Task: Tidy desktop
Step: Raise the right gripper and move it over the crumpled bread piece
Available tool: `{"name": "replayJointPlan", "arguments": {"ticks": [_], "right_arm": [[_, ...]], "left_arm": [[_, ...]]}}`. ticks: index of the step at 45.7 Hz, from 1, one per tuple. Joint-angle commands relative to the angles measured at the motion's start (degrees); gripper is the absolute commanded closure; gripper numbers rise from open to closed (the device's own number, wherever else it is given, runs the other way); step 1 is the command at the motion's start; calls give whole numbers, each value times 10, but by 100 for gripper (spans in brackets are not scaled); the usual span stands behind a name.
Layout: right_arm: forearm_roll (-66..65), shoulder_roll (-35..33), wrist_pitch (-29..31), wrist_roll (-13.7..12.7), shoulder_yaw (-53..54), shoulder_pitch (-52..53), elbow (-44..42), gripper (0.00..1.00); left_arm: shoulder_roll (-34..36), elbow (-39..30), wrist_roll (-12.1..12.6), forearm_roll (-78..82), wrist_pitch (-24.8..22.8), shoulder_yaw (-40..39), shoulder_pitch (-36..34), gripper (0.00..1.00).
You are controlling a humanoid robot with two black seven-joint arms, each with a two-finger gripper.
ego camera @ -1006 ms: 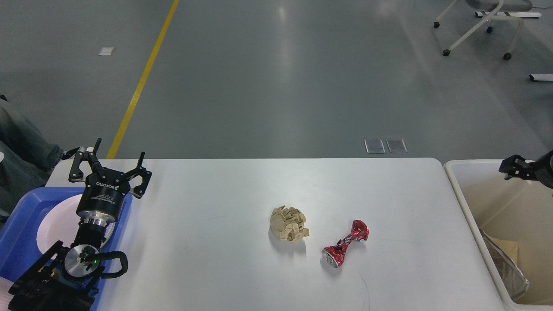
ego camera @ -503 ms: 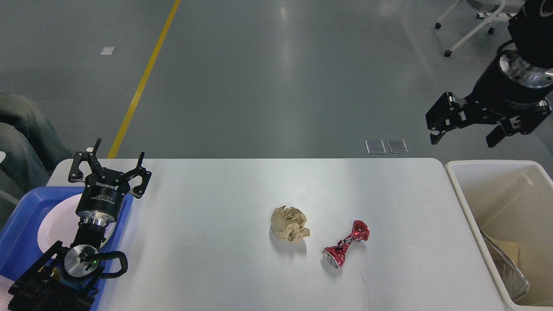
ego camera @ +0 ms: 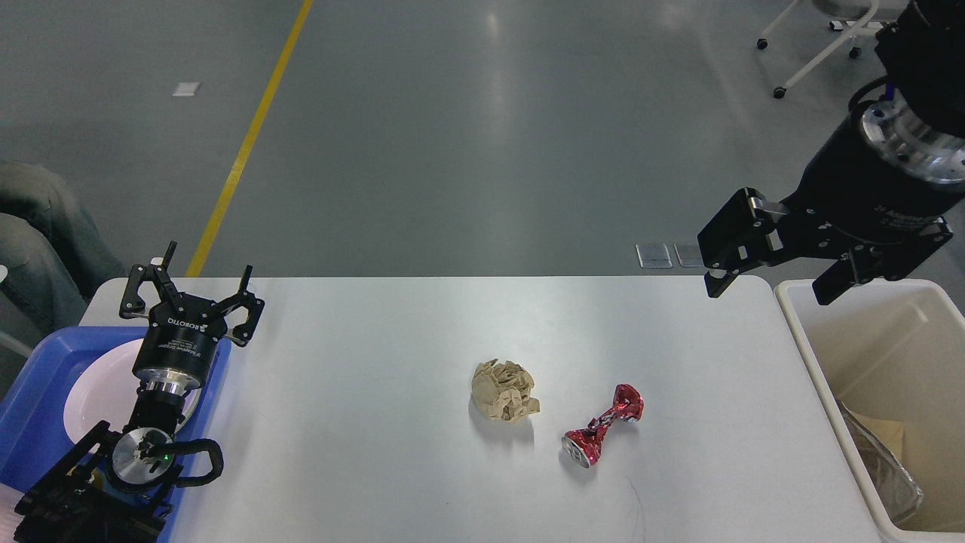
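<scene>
— What lies nearest you?

— Your left arm comes in at the lower left over the blue tray [ego camera: 30, 392] and its white plate [ego camera: 94, 392]. The white desktop [ego camera: 362, 422] fills the lower view. On it, right of centre, you have a crushed red can [ego camera: 603, 426] and, just beside it, a crumpled brown paper ball [ego camera: 505, 390], apart.

— And farther off?

— Your left gripper [ego camera: 192, 290] hangs at the far left edge, fingers spread, empty. Your right gripper [ego camera: 769, 290] hovers by the far right corner, fingers apart, holding nothing, beside the cream bin [ego camera: 807, 354].
</scene>
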Motion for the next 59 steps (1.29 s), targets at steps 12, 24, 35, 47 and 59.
{"name": "replayJointPlan", "arguments": {"ticks": [12,24,35,47,59], "right_arm": [[-5,11,5,1,3,2,-5,0],[10,25,-7,2,6,-13,-8,0],[68,42,-87,-1,7,-75,-10,0],[191,66,-232,-2,19,-188,-11,0],[283,112,-382,-2,79,-333,-36,0]], "left_arm": [[0,0,1,0,1,-1,0,4],[0,0,1,0,1,-1,0,4],[0,0,1,0,0,-1,0,4],[0,0,1,0,0,-1,0,4],[0,0,1,0,0,-1,0,4]]}}
